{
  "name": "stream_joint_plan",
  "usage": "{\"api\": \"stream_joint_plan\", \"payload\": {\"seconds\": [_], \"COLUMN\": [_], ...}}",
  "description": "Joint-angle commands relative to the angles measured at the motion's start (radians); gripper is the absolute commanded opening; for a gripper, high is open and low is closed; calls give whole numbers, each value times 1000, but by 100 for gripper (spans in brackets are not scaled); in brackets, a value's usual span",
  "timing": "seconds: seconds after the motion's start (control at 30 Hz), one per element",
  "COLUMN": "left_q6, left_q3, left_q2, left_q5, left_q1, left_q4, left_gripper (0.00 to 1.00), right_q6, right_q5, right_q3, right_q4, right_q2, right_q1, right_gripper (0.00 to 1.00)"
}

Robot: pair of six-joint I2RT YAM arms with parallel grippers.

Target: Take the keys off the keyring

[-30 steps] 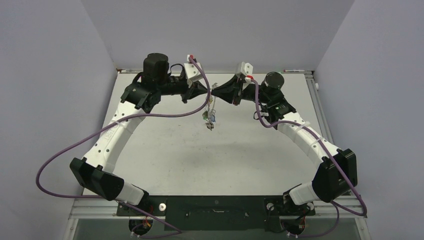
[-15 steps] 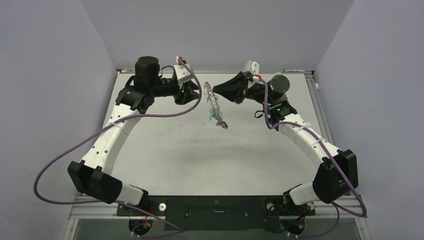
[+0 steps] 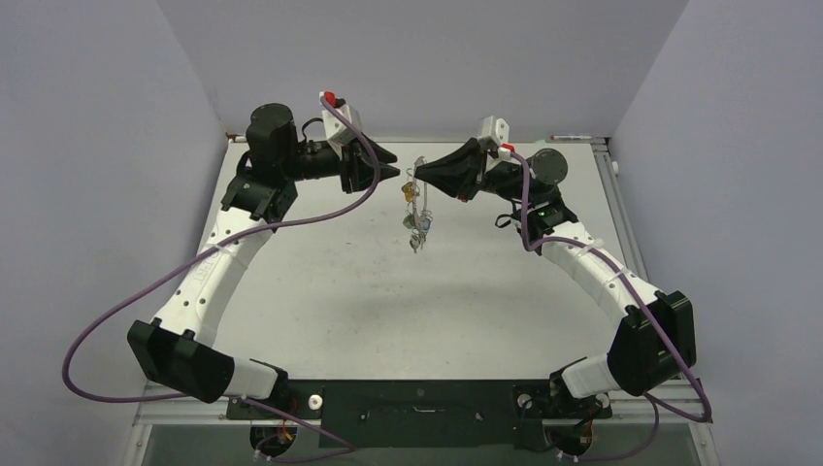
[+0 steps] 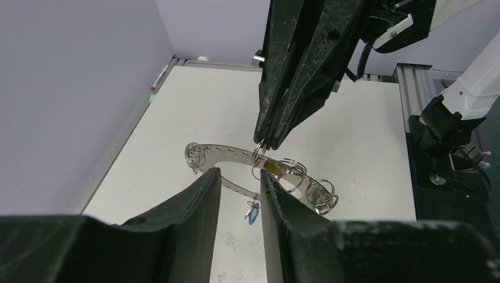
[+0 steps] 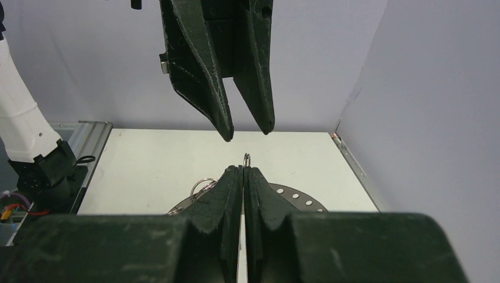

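The keyring (image 3: pixel 418 197), a flat grey band with small holes, hangs in the air over the table's far middle. Keys (image 3: pixel 417 233) dangle below it on small split rings. My right gripper (image 3: pixel 417 181) is shut on one small split ring (image 5: pixel 246 158) at the keyring's top and carries it. In the left wrist view the keyring (image 4: pixel 227 152) lies just beyond my open left gripper (image 4: pixel 239 174), with a blue key (image 4: pixel 253 212) between the fingers and a yellow head (image 4: pixel 272 168) beside. My left gripper (image 3: pixel 390 172) is empty, a little left of the ring.
Grey walls close the table (image 3: pixel 320 282) at the back and both sides. A marker (image 4: pixel 159 75) lies along the far edge rail. The right arm's base (image 4: pixel 442 121) stands beside the metal frame rail (image 4: pixel 413 88). Purple cables loop from both arms.
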Motion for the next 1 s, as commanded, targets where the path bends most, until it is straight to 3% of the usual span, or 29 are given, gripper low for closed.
{"api": "stream_joint_plan", "payload": {"seconds": [0.0,0.53,0.67,0.73,0.87,0.9,0.97], "left_q6": [-60,-62,-70,-72,-64,-53,20], "left_q3": [-4,-11,-5,-3,27,37,78], "left_q2": [4,34,40,41,35,33,35], "left_q5": [43,49,56,59,33,19,-37], "left_q1": [-19,-53,-56,-57,-57,-57,-70], "left_q4": [94,95,100,95,39,14,-99], "left_gripper": [27,24,13,1,0,0,0], "right_q6": [17,43,44,45,-9,-55,-151], "right_q5": [-20,-49,-53,-55,-93,-104,-127], "right_q3": [11,9,9,10,39,56,94], "right_q4": [115,156,157,152,25,-36,-197], "right_q2": [-43,-47,-51,-50,-43,-41,-38], "right_q1": [-4,-1,-1,-4,-14,-18,-32], "right_gripper": [5,5,5,5,5,8,28]}}
